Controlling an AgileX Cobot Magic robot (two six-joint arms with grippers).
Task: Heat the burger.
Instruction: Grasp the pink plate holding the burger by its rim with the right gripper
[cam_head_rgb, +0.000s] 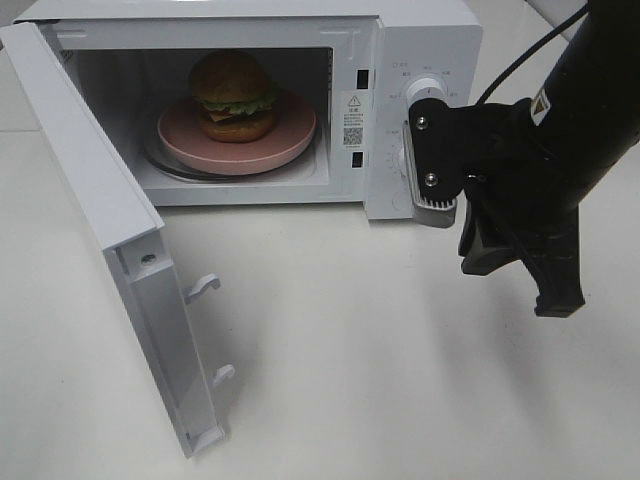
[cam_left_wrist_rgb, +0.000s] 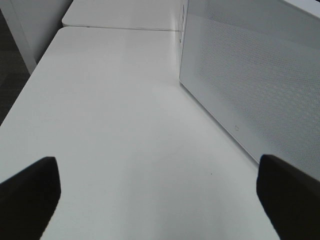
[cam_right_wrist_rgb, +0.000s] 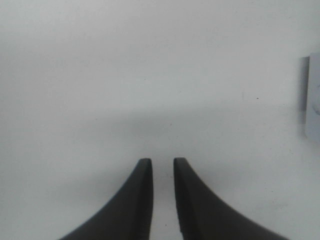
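The burger (cam_head_rgb: 234, 97) sat on its pink plate (cam_head_rgb: 292, 140) inside the microwave (cam_head_rgb: 352, 50), behind and left of my right gripper (cam_head_rgb: 520, 275). That gripper hung fingers-down before the control panel (cam_head_rgb: 398, 100), jaws a narrow slit apart and empty. The door (cam_head_rgb: 90, 190) stood open on the left, and my left gripper (cam_left_wrist_rgb: 156, 165), jaws wide and empty, lay just beside its outer face, so I judged that arm nearer for shutting it.

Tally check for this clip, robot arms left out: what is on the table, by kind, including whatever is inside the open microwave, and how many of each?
Microwave: 1
Burger: 1
Pink plate: 1
Total: 3
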